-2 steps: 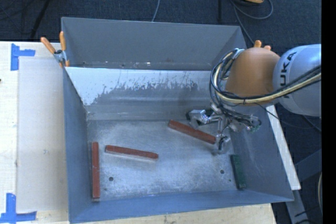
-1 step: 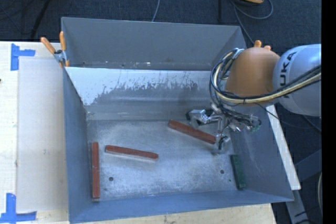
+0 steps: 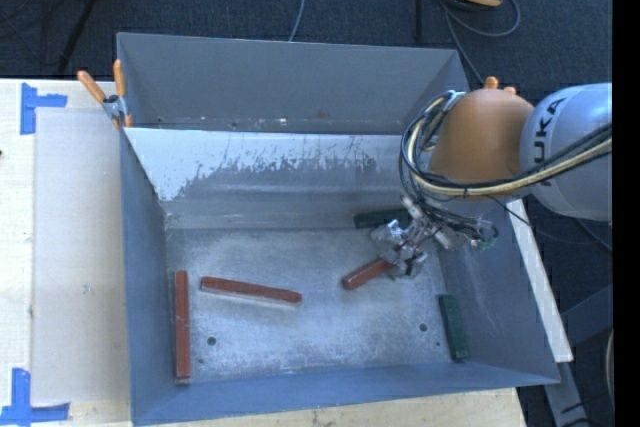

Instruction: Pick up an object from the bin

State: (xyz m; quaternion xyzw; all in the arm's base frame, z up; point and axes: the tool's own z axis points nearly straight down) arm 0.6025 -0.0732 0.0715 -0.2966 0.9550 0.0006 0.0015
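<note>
the gripper meets the end of a short red-brown stick lying just lower-left of it, clamped or not i cannot tell, so the grasp seems in hand, next needing a sure pinch and lift.

The claw hangs low in the right half of the grey bin, its tip at the right end of a short reddish-brown stick lying aslant; a dark piece lies just beyond; a longer reddish stick lies left of centre; another reddish stick lies along the left wall; a dark green stick lies by the right wall.
</note>
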